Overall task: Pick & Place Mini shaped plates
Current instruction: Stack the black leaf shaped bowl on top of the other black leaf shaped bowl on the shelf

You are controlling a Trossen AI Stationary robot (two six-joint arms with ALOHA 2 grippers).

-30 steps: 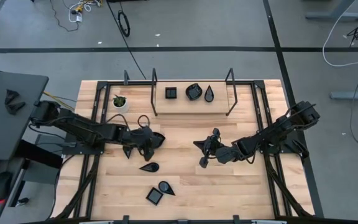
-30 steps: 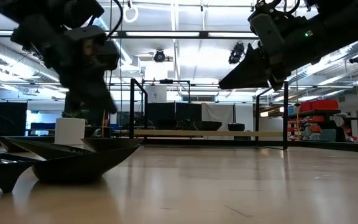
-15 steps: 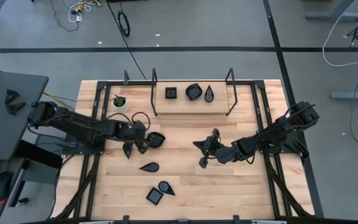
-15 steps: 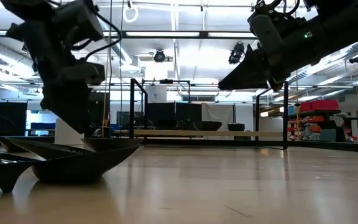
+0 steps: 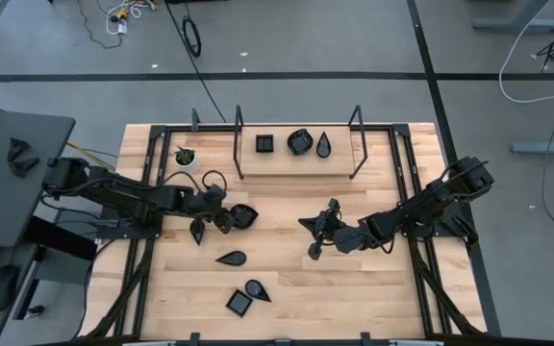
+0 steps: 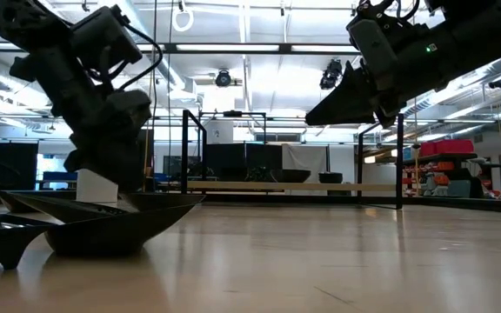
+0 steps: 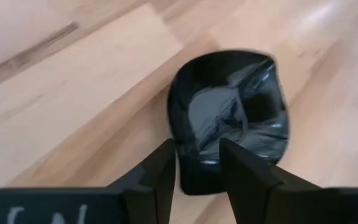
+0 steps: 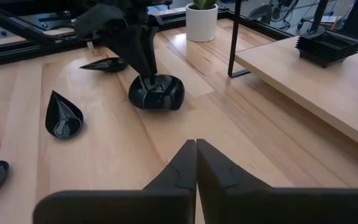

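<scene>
The left tool (image 5: 221, 220) stands with its fingers (image 7: 160, 180) slightly parted astride the near rim of a rounded mini plate (image 7: 232, 124), one finger inside the bowl and one outside; whether they press the rim cannot be told. This plate (image 5: 242, 215) rests on the table (image 5: 287, 279) left of centre, with a teardrop plate (image 5: 198, 231) just beside the tool and another teardrop (image 5: 231, 258) nearer the front edge. The right tool (image 5: 308, 231) hovers mid-table, fingers closed and empty. More than three plates sit on the raised shelf (image 5: 301, 159) at the back. Risk: withdrawing with a finger inside the bowl would probably drag or tip the glossy plate; a low sideways sweep could knock the adjacent teardrop.
</scene>
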